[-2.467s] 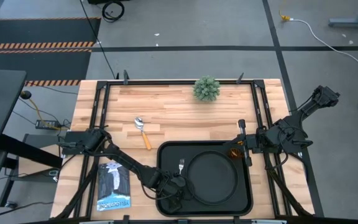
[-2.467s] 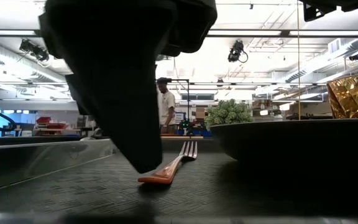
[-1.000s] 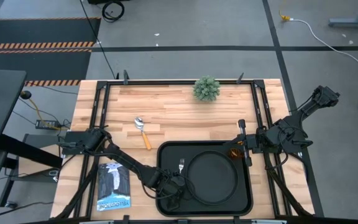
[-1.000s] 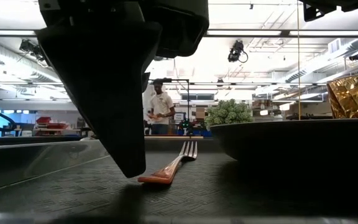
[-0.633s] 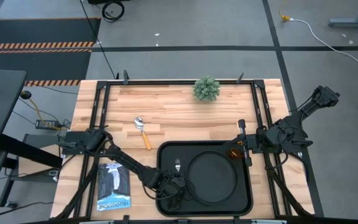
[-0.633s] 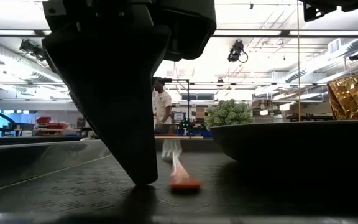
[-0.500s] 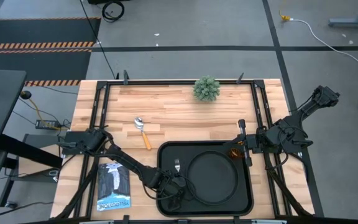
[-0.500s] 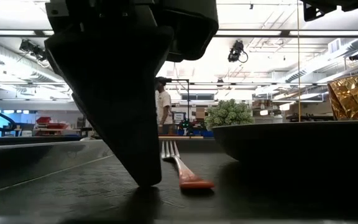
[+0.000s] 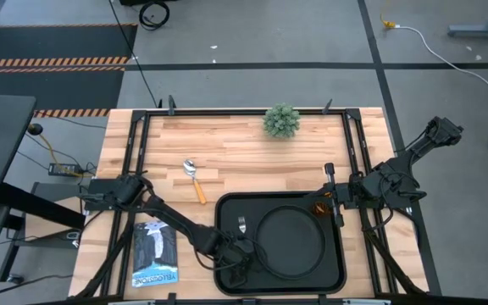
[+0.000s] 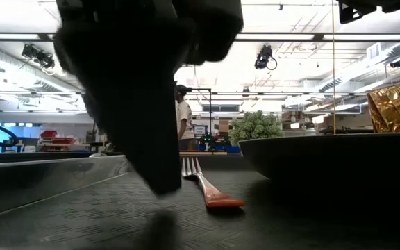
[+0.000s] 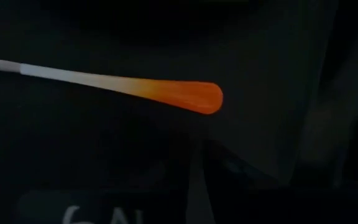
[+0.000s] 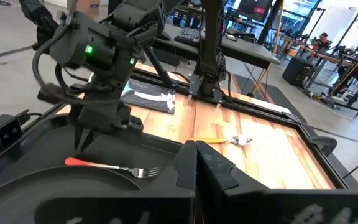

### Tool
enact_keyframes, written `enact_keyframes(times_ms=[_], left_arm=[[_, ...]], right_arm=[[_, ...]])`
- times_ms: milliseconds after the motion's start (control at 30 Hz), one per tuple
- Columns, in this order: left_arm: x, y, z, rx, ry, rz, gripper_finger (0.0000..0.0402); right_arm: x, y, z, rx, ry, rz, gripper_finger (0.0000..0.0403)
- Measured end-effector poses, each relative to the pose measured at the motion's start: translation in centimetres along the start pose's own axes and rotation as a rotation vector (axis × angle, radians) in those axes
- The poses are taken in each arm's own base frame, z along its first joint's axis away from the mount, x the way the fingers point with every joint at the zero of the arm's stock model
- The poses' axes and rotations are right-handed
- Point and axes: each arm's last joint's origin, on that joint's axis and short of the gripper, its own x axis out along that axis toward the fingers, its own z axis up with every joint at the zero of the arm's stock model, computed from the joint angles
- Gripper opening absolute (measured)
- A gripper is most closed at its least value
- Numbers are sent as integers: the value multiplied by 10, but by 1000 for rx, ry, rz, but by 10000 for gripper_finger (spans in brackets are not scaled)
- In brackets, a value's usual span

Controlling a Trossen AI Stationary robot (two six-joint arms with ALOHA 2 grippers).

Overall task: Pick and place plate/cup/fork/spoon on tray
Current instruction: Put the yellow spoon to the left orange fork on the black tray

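The black tray [image 9: 224,212] lies at the table's near middle. The round black plate [image 9: 291,244] sits on it, with the amber cup [image 9: 320,207] at the tray's far right corner. The fork [image 9: 241,226] lies flat on the tray floor left of the plate, its orange handle end [image 10: 224,203] pointing near. My left gripper [image 9: 237,257] hangs slightly open just above the tray floor, beside the handle end and apart from it [image 12: 82,142]. My right gripper [image 9: 332,202] is shut, above and beside the cup. The spoon [image 9: 194,180] lies on the wood, left of and beyond the tray.
A small green plant [image 9: 282,120] stands at the table's far edge. A booklet [image 9: 155,252] lies on the table left of the tray. A person [image 10: 184,118] stands in the room far behind the table.
The fork has turned about on the tray floor: its handle end has swung toward the plate and its tines toward the table's left. It lies still again. My left gripper has shifted a little beside the handle and now rises slightly off the tray floor.
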Motion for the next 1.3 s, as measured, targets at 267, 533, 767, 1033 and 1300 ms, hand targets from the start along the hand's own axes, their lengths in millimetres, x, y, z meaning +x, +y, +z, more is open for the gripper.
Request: enact_keyframes(times_ms=[267,533,767,1033,1300], left_arm=[[-54,2,22,-245,-82,-34,50],[-90,46,13,-558,-159,446,50],[-92,86,0,-638,-29,727,44],[-98,115,-2,-562,37,835,6],[-145,146,-32,-673,-187,829,6]], right_arm=[[0,0,0,2,-4,-1,6],[0,0,1,14,-7,11,6],[0,0,1,11,-7,11,6],[0,0,1,3,-7,11,6],[0,0,0,-2,-1,9,6]])
